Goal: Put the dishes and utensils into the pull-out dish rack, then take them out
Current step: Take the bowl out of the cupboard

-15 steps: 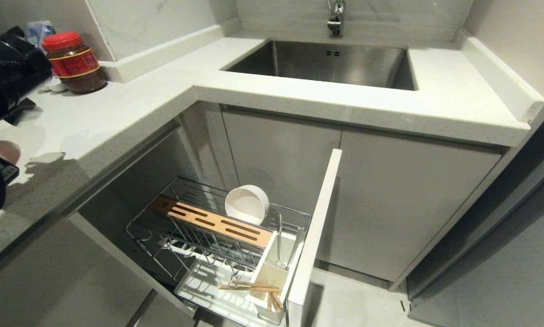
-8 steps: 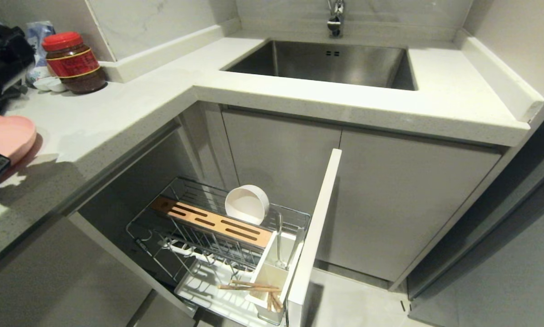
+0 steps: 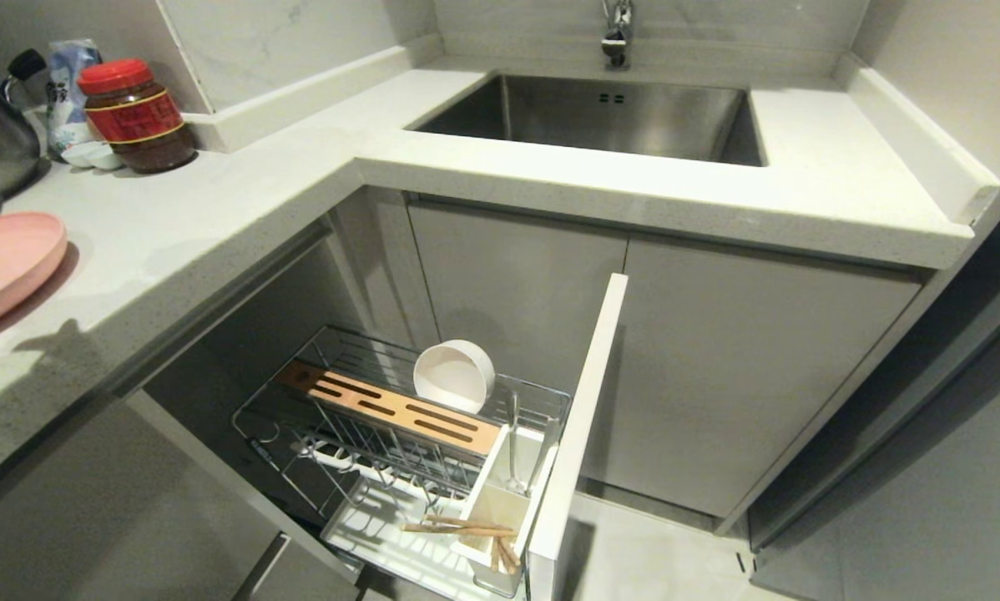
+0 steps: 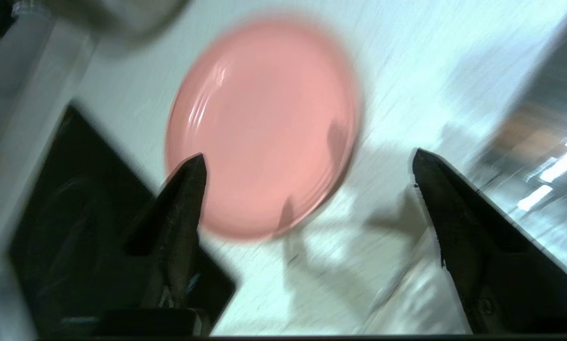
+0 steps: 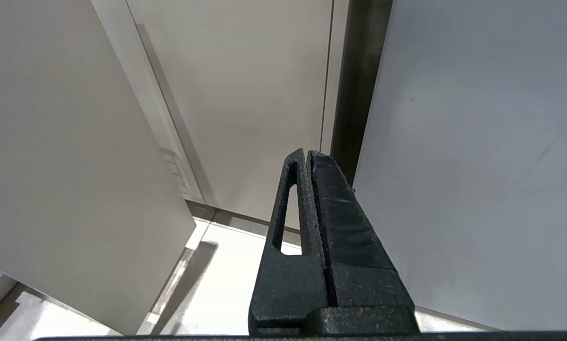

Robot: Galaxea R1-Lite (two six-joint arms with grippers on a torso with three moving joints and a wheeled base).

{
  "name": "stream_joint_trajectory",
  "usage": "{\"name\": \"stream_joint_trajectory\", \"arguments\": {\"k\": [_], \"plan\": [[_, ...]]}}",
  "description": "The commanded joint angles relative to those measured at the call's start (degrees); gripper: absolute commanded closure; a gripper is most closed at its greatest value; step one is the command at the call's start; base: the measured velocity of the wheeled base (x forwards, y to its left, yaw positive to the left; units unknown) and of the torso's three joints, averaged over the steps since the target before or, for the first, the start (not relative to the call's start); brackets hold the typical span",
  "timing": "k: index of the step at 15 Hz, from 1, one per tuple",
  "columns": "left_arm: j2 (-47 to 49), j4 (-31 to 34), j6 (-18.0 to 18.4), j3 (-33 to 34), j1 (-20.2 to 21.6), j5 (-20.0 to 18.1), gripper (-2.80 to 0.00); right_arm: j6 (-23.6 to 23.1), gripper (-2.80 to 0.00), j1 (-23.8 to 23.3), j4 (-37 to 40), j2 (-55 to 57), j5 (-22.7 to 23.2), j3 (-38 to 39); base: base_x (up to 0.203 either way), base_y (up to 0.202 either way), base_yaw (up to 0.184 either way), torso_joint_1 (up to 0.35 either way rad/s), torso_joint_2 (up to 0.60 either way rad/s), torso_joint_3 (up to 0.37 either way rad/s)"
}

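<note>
Flat round pale-pink plate [image 4: 262,128] glossy on the white counter [image 3: 216,209], beneath the left gripper [image 4: 309,163], fingers spread and empty

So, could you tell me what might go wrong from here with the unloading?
The bowl is tipped on its side in the rack and may roll when gripped. The chopsticks lie loose across the cutlery box and could slip.
</note>
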Motion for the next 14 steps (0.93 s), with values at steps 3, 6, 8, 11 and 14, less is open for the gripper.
{"name": "stream_joint_trajectory", "arguments": {"k": [3,6,8,11,14], "plan": [[-10.07,-30.50,-3.62,11.38,-4.20,-6.17,0.00,0.00,0.00,0.02,-0.05,0.05,0.00,1.49,0.000,0.000,0.000,0.000,0.00,0.000],[-11.00,-38.71,-16.00,19.02,-5.67,-15.71,0.00,0.00,0.00,0.02,-0.05,0.05,0.00,1.49,0.000,0.000,0.000,0.000,0.00,0.000],[-9.47,-42.33,-22.52,18.33,-9.04,-21.42,0.00,0.00,0.00,0.02,-0.05,0.04,0.00,1.49,0.000,0.000,0.000,0.000,0.00,0.000],[-3.41,-43.29,-30.97,18.26,-13.54,-21.27,0.00,0.00,0.00,0.02,-0.05,0.03,0.00,1.49,0.000,0.000,0.000,0.000,0.00,0.000],[2.88,-43.06,-39.50,20.19,-17.41,-21.27,0.00,0.00,0.00,0.02,-0.05,0.00,0.00,1.49,0.000,0.000,0.000,0.000,0.00,0.000]]}}
